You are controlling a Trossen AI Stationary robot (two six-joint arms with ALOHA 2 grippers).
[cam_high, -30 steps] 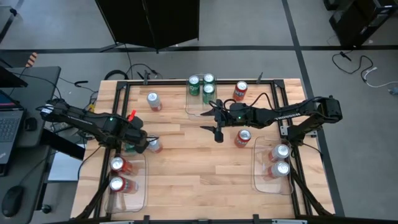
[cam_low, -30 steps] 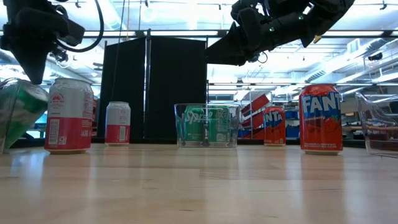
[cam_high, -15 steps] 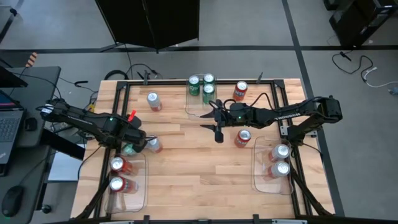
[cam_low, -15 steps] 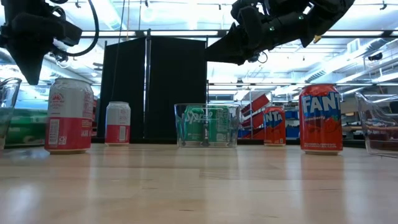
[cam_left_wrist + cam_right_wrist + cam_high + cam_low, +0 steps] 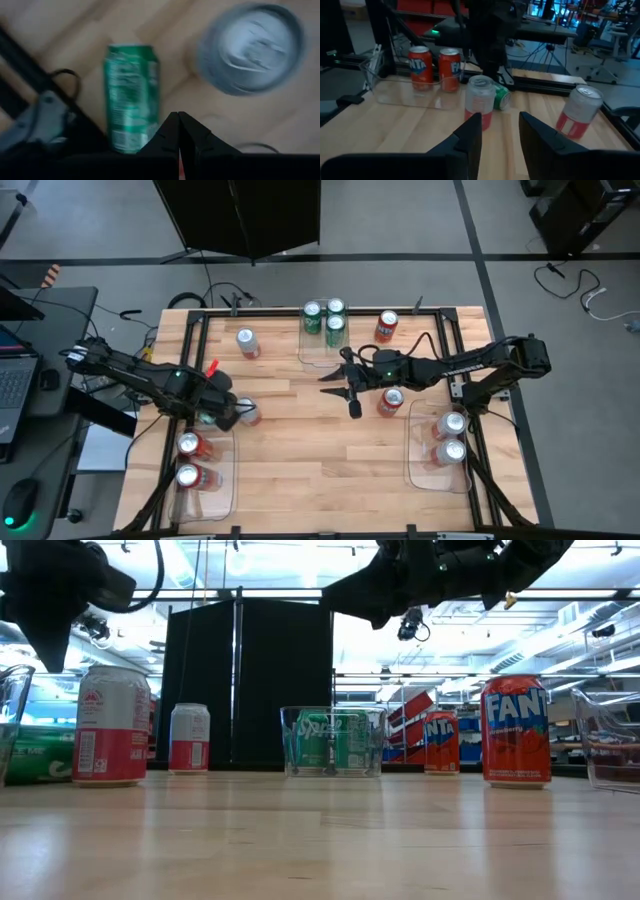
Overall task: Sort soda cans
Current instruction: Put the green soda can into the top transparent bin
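Soda cans stand across the wooden table. A green can (image 5: 131,95) lies on its side beside the left tray (image 5: 228,480), also seen low as the green can (image 5: 40,753). My left gripper (image 5: 178,125) is shut and hangs well above it, with an upright silver-white can (image 5: 247,412) beside it. My right gripper (image 5: 338,392) hovers open over the table's middle, pointing toward the left edge, nothing between its fingers (image 5: 475,135). A red can (image 5: 390,401) stands under the right arm.
Two red cans (image 5: 188,444) stand in the left tray, three green cans (image 5: 334,326) in the far tray, two silver-white cans (image 5: 450,423) in the right tray (image 5: 412,465). Loose: a silver-white can (image 5: 246,340), a red can (image 5: 386,326). The near middle is bare wood.
The green can beside the left tray stood tilted a second ago; it has tipped over and now lies on its side on the table. My right gripper has tipped a little more toward level.
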